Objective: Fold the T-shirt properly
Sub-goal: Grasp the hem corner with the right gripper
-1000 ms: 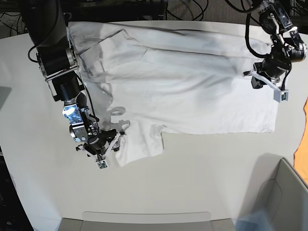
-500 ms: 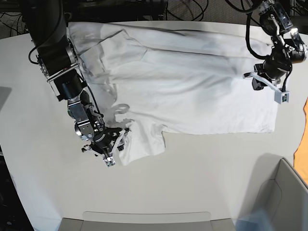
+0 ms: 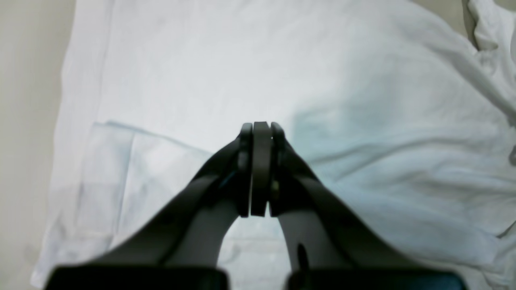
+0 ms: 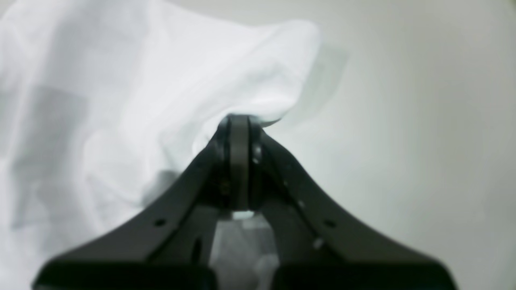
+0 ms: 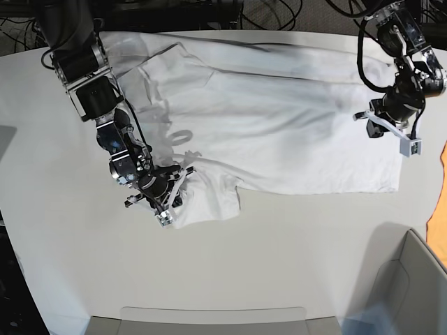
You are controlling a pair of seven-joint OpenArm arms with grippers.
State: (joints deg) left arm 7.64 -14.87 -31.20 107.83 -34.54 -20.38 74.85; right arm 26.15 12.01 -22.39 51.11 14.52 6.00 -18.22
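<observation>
White T-shirt (image 5: 279,132) lies spread flat on bench (image 5: 279,258). R gripper (image 4: 240,121), fingers together, clamped on sleeve edge at near-left corner. L gripper (image 3: 261,128), fingers together w/ nothing between, hangs over hem end.

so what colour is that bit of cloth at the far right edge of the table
Orange. The cloth shows only as a sliver at the frame edge in the base view.
</observation>
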